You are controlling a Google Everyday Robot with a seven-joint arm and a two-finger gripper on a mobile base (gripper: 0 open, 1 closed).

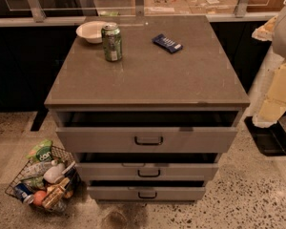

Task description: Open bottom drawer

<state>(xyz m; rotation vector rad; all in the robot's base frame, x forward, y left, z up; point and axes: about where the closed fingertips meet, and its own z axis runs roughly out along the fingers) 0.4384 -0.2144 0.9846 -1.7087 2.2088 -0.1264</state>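
Observation:
The bottom drawer (147, 192) is the lowest of three grey-beige drawers in the cabinet, with a small black bar handle (147, 194) at its centre. Its front stands slightly out, with a dark gap above it. The middle drawer (148, 171) and top drawer (148, 139) are also slightly out. My arm (279, 87) shows as white and cream segments at the right edge. The gripper (269, 137) appears as pale cream parts at the right, beside the cabinet and well away from the bottom drawer's handle.
On the cabinet top (148, 75) are a white bowl (91, 31), a green can (112, 42) and a blue packet (167, 43). A wire basket (43, 180) full of groceries sits on the speckled floor at the cabinet's lower left.

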